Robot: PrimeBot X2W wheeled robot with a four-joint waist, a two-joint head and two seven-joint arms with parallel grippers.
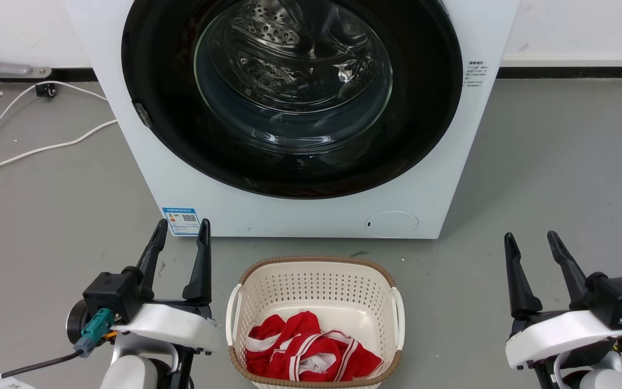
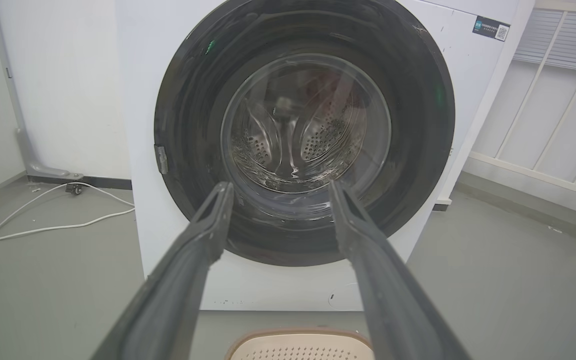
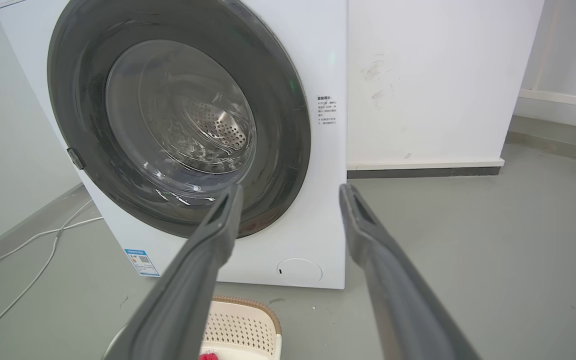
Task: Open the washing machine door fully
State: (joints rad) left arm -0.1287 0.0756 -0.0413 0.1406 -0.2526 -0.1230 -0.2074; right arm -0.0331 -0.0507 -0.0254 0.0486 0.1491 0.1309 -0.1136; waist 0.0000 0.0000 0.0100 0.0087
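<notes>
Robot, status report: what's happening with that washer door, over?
Left gripper and right gripper open, empty. Washing machine door shut. Laundry basket sits just in front.

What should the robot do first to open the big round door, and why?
Probably reach the left gripper toward the small grey tab on the washing machine door's left edge. The door looks shut; that gripper is open and nearer the tab than the right gripper.

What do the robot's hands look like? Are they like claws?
Kind of! The left gripper and right gripper each have two long, black, pointy fingers. They grow from a boxy black block on a smooth white shell. A teal plug sticks out of each block, and a black cable runs from the left one.
</notes>
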